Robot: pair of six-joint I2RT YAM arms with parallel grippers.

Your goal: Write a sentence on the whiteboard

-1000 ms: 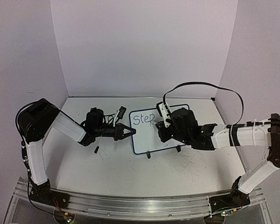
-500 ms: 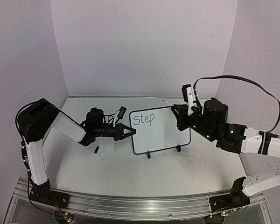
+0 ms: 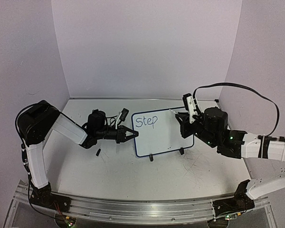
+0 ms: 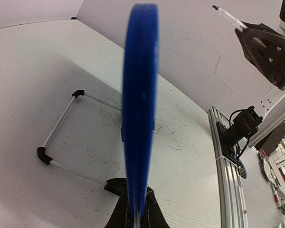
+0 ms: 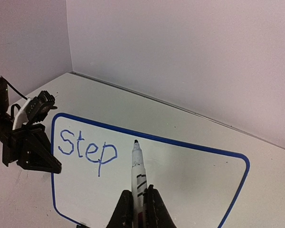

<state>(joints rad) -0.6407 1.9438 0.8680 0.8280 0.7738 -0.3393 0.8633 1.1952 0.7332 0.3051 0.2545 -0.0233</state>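
Observation:
The whiteboard (image 3: 164, 137), blue-framed, stands tilted on its wire stand (image 4: 61, 142) at mid-table. Of the sentence, the blue word "Step" (image 3: 146, 121) shows at its top left, also clear in the right wrist view (image 5: 88, 148). My left gripper (image 3: 133, 133) is shut on the board's left edge, seen edge-on as a blue band (image 4: 140, 118) between my fingertips (image 4: 154, 213). My right gripper (image 3: 184, 117) is shut on a white marker (image 5: 137, 173). Its dark tip hovers by the board's upper right part, to the right of the word.
A small black piece (image 3: 98, 152) lies on the table left of the board. The right arm's black cable (image 3: 237, 88) loops high above it. Scribble marks cover the tabletop (image 3: 199, 166) in front of the board. An aluminium rail (image 3: 142, 209) runs along the near edge.
My right arm drew back to the right from just beside "Step", taking the marker off the board's middle, then eased slightly left again. The left arm and board stayed still.

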